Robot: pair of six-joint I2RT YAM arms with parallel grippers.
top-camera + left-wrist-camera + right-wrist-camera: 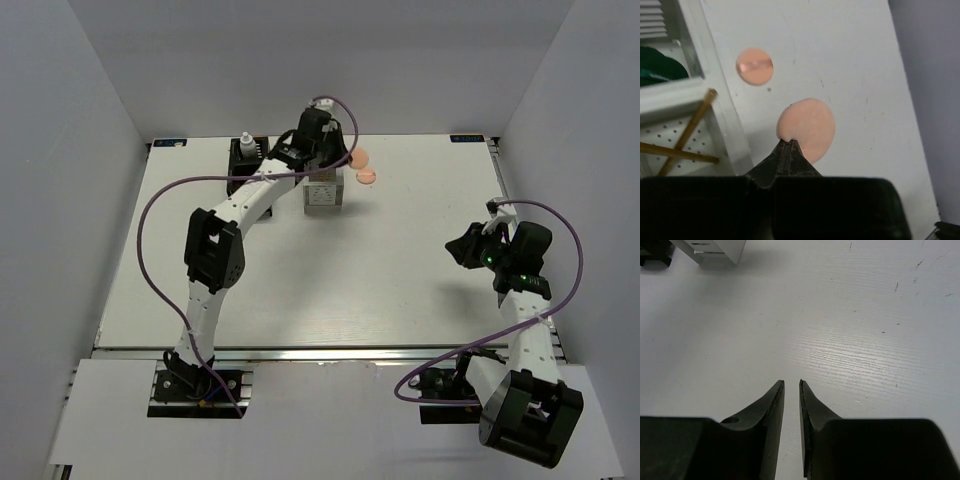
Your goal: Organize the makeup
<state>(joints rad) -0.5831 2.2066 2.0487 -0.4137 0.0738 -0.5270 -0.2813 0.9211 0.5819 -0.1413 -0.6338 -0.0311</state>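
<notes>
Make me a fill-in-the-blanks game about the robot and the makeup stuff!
The left fingers are ___, with their tips at a peach disc's edge.
___ peach discs show outside the white box.
The disc inside the white box is dark ___.
The right fingers hold ___.
Missing words: shut, two, green, nothing.

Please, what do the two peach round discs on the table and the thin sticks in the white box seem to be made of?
The matte peach round disc is probably soft sponge or foam: it shows no glare and its edge is slightly uneven. The shiny peach round disc may be a soft pad: a shiny ribbon strap crosses it. The thin brown sticks look like bare, dull wood, judging by colour.
</notes>
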